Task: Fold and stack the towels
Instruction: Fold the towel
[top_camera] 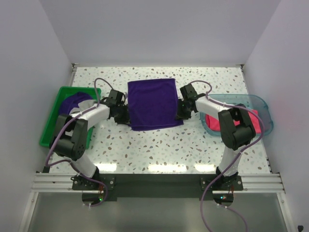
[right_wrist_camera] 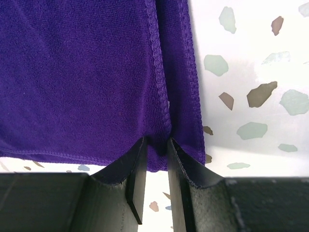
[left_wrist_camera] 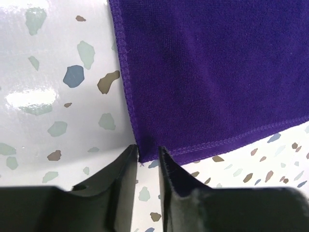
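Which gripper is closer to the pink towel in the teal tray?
Right. The right gripper is at the purple towel beside the teal tray holding the pink towel; the left gripper is at its opposite edge, near the green bin.

A towel [top_camera: 152, 104] lies on the table [top_camera: 159, 150], bin [top_camera: 49, 126] left, tray [top_camera: 264, 103] right.

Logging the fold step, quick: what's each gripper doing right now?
Left gripper: part open at the purple towel's corner.
Right gripper: part open at the same purple towel's edge.
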Robot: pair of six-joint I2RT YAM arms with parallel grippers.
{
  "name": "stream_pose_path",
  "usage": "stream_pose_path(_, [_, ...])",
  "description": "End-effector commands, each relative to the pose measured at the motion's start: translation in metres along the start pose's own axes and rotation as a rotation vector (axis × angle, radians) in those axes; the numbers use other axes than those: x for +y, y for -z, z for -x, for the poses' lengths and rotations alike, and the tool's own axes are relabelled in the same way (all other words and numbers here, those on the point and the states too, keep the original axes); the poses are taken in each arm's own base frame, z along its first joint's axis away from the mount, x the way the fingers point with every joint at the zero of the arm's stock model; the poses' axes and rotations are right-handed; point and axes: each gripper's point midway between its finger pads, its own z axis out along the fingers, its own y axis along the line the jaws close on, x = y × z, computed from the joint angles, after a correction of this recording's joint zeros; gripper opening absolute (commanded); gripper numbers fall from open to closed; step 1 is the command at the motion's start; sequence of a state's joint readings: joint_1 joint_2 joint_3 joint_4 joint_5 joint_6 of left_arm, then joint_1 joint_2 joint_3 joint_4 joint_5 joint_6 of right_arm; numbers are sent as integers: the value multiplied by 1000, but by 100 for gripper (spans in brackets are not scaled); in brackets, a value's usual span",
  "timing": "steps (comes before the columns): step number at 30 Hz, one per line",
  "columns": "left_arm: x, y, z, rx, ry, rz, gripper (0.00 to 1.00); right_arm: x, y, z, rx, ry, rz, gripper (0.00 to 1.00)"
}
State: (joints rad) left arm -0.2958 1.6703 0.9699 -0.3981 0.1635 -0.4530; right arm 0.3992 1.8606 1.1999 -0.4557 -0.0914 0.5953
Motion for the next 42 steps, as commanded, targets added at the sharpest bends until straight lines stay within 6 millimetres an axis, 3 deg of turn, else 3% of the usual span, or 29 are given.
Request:
stream_pose_path(1, [2, 1, 4, -13, -11, 24, 31, 0, 9, 5, -33, -5, -12, 27])
stream_pose_path(2, [5, 1, 2, -12, -13, 38, 36, -1, 9, 4, -32, 1, -16, 27])
stream_pose_path(5, [11, -1, 2, -12, -15, 65, 39, -2, 9, 5, -36, -1, -18, 27])
stream_pose_path(12, [-2, -4, 5, -12, -21, 19, 35, 0, 7, 4, -30, 0, -15, 26])
stream_pose_path(18, [-3, -9, -2, 9, -26, 24, 24, 2, 6, 1, -25, 4, -14, 26])
stream_pose_path(19, [-3, -7, -1, 2, -27, 24, 15, 1, 6, 1, -24, 5, -16, 25])
stream_pose_path(23, [-7, 0, 11, -34, -31, 26, 0, 1, 9, 3, -30, 11, -27, 12])
stream_pose_path(26, [-10, 9, 22, -61, -38, 31, 0, 2, 21, 15, -68, 34, -42, 0])
stream_pose_path(35, [-29, 39, 50, -114, -59, 0, 0, 5, 62, 46, -144, 116, -102, 0])
stream_pose_path(40, [-44, 59, 45, -115, -61, -75, 0, 3, 87, 56, -172, 165, -138, 0])
stream_pose_path(42, [-49, 56, 30, -81, -60, -106, 0, -3, 88, 55, -174, 174, -164, 0])
